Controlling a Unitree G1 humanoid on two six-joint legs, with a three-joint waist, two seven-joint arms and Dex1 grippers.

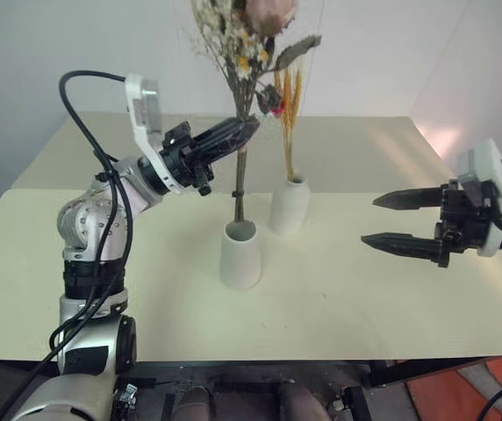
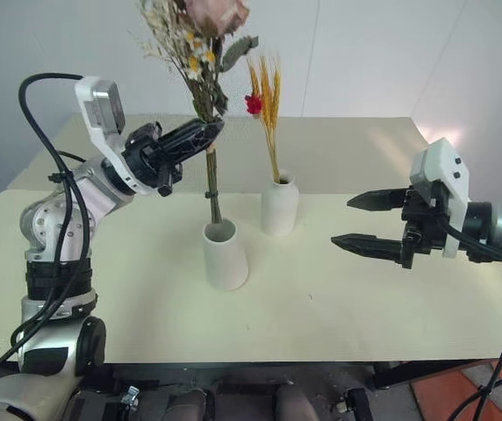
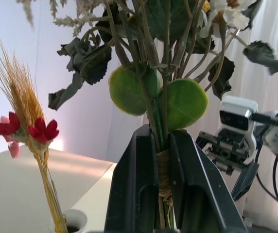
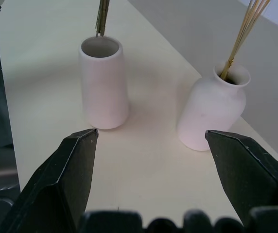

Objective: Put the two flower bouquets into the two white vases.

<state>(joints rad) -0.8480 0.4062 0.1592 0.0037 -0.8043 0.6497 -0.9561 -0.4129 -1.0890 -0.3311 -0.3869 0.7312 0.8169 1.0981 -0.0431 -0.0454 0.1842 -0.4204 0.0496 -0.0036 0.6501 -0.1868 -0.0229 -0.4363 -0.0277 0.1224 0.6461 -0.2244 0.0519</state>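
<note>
My left gripper point(image 1: 242, 132) is shut on the bound stems of the bushy bouquet point(image 1: 238, 44), with its white sprigs, green leaves and a pink rose. The left wrist view shows its fingers point(image 3: 134, 184) clamped on the wrapped stems. The bouquet stands nearly upright, and its stem tips hang right at the mouth of the wide-mouthed white vase point(image 1: 240, 259). Just behind and to the right, the narrow-necked white vase point(image 1: 288, 209) holds the slim bouquet of yellow stalks point(image 1: 290, 105) with a small red flower. My right gripper point(image 1: 369, 220) is open, level and empty, to the right of both vases.
Both vases stand mid-table on the cream tabletop point(image 1: 146, 298). A second cream table point(image 1: 356, 140) adjoins it behind, before a white wall. The front edge runs well below the vases. Orange-red floor point(image 1: 462, 395) shows at the lower right.
</note>
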